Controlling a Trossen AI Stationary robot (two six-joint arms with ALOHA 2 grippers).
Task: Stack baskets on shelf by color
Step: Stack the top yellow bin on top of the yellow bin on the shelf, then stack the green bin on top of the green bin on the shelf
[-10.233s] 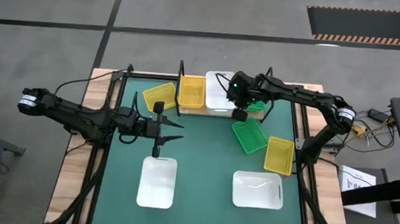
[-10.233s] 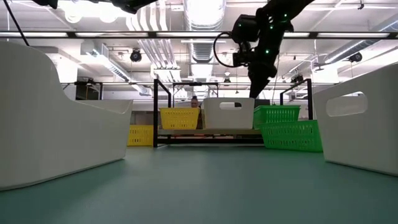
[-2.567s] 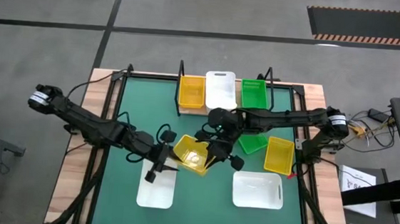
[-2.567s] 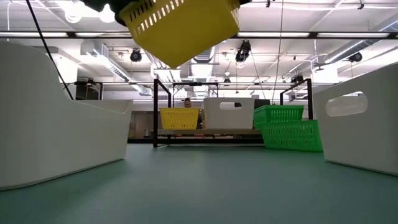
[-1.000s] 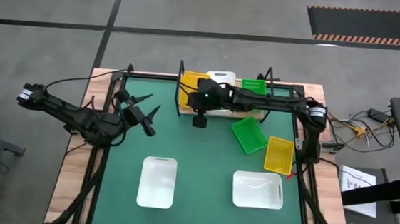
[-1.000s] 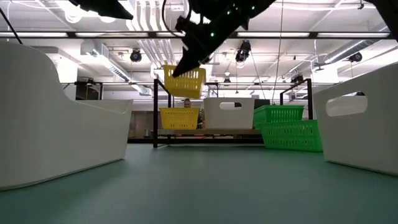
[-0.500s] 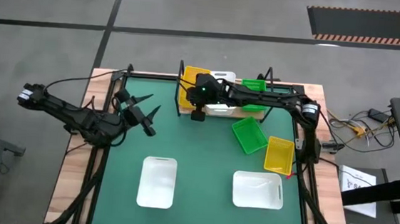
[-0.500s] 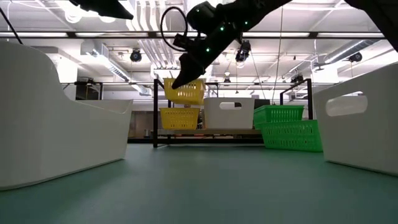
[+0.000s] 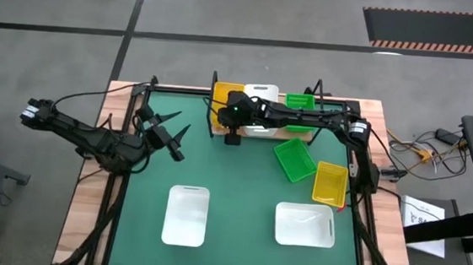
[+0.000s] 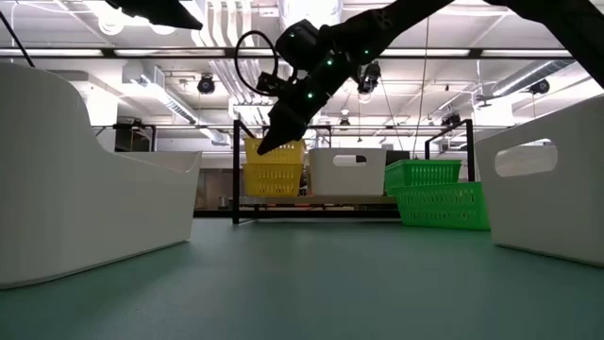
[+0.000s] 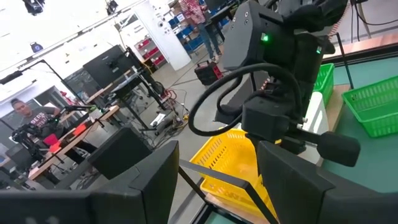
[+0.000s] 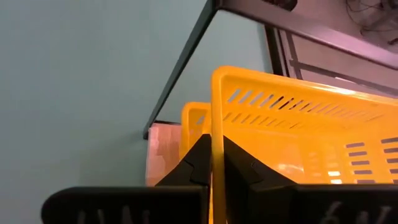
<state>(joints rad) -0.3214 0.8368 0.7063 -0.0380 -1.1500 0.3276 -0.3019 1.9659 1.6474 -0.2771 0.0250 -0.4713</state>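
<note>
Right pincer (image 10: 267, 144), clenched on the rim of a yellow basket (image 10: 274, 161), holds it directly over the yellow basket on the shelf (image 9: 217, 133), long sides aligned; left pincer (image 9: 171, 141) stands released, well apart.

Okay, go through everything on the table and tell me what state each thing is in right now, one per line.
Right gripper: fingers shut on the yellow basket's rim.
Held yellow basket: directly over another yellow basket on the shelf.
White basket on shelf: upright.
Green basket on shelf: upright.
Green basket on mat: loose, askew.
Yellow basket on mat: loose.
Two white baskets: unstacked.
Left gripper: fingers open, empty.
</note>
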